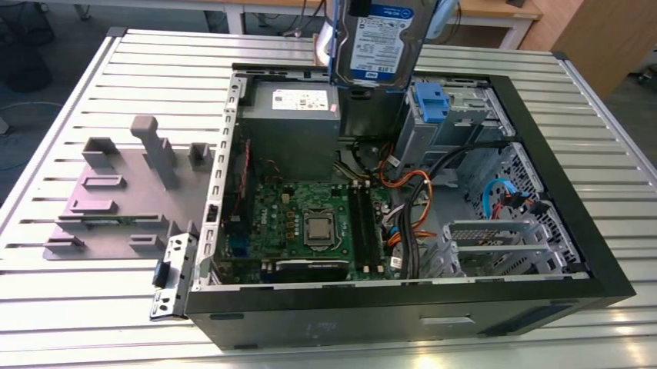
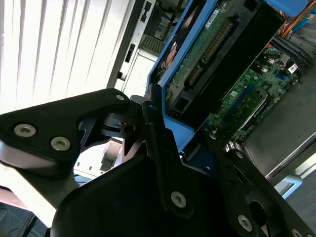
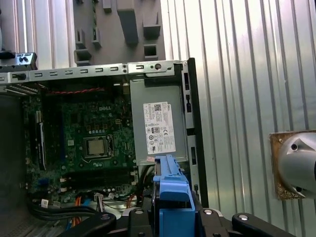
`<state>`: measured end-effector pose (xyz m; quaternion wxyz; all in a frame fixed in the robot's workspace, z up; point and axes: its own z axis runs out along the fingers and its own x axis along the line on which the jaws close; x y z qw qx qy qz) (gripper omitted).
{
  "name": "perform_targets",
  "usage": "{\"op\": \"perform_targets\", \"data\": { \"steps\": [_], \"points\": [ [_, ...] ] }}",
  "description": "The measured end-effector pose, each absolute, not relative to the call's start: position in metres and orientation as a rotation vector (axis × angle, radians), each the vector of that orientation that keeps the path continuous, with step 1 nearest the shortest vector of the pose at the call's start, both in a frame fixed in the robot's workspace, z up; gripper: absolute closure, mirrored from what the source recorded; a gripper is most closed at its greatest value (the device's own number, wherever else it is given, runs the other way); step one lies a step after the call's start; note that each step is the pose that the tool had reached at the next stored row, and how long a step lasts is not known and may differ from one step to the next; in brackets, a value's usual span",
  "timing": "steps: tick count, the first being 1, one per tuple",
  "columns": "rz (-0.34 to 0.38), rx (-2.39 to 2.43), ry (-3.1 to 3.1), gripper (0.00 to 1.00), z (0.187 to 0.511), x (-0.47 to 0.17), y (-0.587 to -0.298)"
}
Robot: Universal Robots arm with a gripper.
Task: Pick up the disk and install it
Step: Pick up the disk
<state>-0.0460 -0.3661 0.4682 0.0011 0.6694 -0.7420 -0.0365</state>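
Observation:
The disk (image 1: 378, 38) hangs upright above the back of the open computer case, its blue-and-white label facing the exterior view. Blue carrier rails run along its edges. In the second wrist view the disk (image 2: 210, 47) shows its green circuit-board underside and a blue rail, with my gripper (image 2: 160, 131) shut on it between black fingers (image 2: 158, 143). In the first wrist view the blue rail (image 3: 170, 190) stands clamped in the gripper (image 3: 170, 219), above the power-supply end of the case.
The open computer case (image 1: 411, 311) lies on a slatted metal table (image 1: 92, 307). Inside it are a grey power-supply box (image 1: 292, 115), the motherboard (image 1: 308, 223), orange cables (image 1: 405, 192) and a blue caddy clip (image 1: 431, 104) at the drive bay. A grey fixture plate (image 1: 113, 192) lies at the exterior view's left.

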Motion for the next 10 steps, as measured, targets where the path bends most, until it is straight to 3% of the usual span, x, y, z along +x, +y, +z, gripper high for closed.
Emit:
{"op": "perform_targets", "data": {
  "steps": [10],
  "points": [
    [-0.115,2.102,-2.330,0.63,0.4680,-0.0457,-0.3704]
  ]
}}
